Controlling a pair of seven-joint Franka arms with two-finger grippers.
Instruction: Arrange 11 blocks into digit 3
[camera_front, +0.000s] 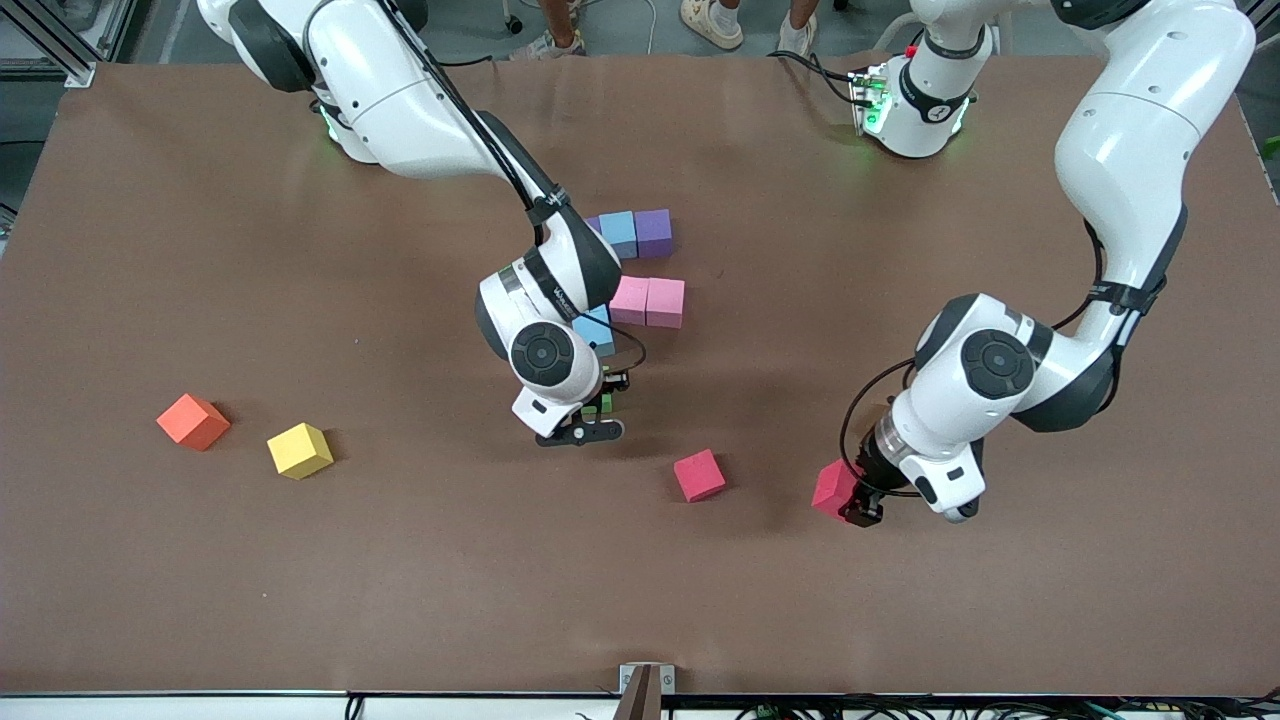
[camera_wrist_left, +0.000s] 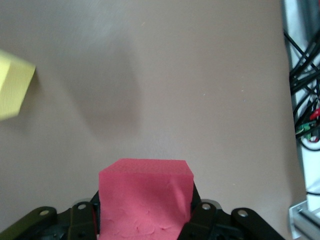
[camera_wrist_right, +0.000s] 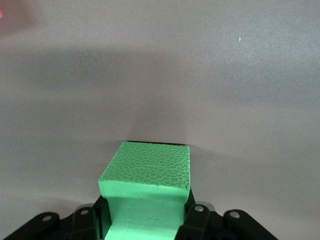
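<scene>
Pinching a green block (camera_wrist_right: 147, 187) just below the frame's centre, the right gripper (camera_front: 598, 408) hangs beside the half-built figure of purple, blue and pink blocks (camera_front: 640, 268) above it, while the left gripper (camera_front: 858, 500), at lower right, clamps a red block (camera_front: 834, 487). This looks like the placing step (a second red block (camera_front: 699, 475) and a yellow one (camera_front: 299, 450) lie loose). Next, the green block probably needs setting flush against the figure.
</scene>
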